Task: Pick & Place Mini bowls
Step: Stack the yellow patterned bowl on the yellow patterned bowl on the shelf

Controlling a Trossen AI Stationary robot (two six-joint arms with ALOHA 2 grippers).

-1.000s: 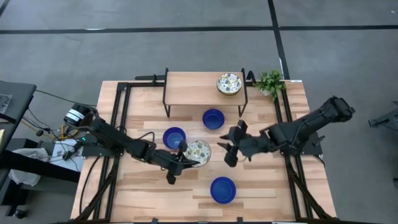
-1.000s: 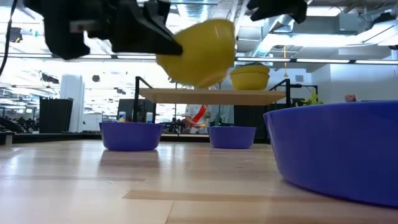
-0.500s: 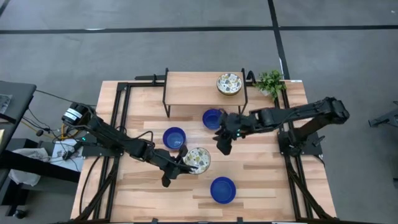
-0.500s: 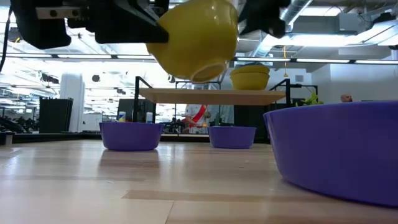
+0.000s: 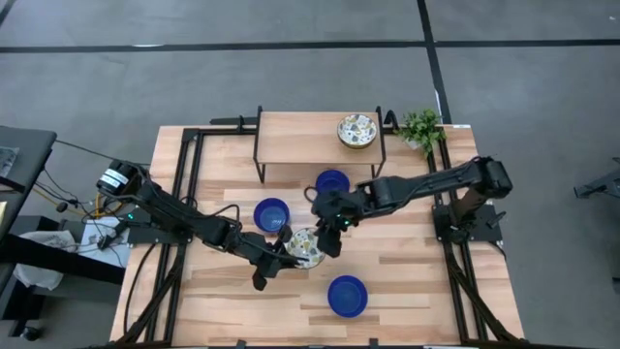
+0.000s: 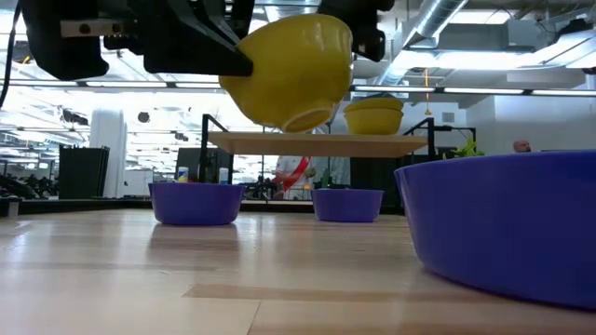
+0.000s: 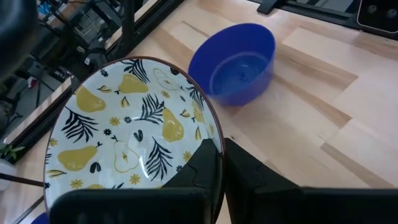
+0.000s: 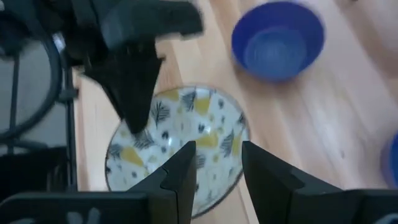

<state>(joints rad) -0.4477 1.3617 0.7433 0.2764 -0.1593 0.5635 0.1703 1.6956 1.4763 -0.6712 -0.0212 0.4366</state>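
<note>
High view: the left end effector (image 5: 287, 248) gripped the patterned bowl (image 5: 306, 248) by its left rim, over the middle of the surface (image 5: 407, 276). The right end effector (image 5: 329, 233) reached in from the right and sat just at the bowl's far-right edge, probably lined up to take the bowl over. Three blue bowls sat on the surface: one just left of centre (image 5: 271, 214), one farther back near the shelf (image 5: 332, 183), one near the front edge (image 5: 347, 296). A second patterned bowl (image 5: 356, 130) sat on the shelf (image 5: 300, 138) at the far side; a plant (image 5: 421, 127) stood at the far-right corner.

Low view: the held bowl (image 6: 287, 70) hung clear of the surface, tilted, its yellow underside showing. So it was carried, not resting. The near blue bowl (image 6: 503, 223) filled the right foreground.

Left wrist view: the left end effector's fingers (image 7: 208, 168) were clamped across the patterned bowl's rim (image 7: 130, 140), one finger inside, one outside; a rim pinch suits a thin wall. A blue bowl (image 7: 235, 62) lay beyond it.

Right wrist view: the right end effector (image 8: 217, 168) was open, fingers spread with the bowl's rim (image 8: 177, 140) in the gap between them, not yet closed on it. The left arm's end effector (image 8: 134, 93) held the opposite rim. Judgement: a handover was being set up.
</note>
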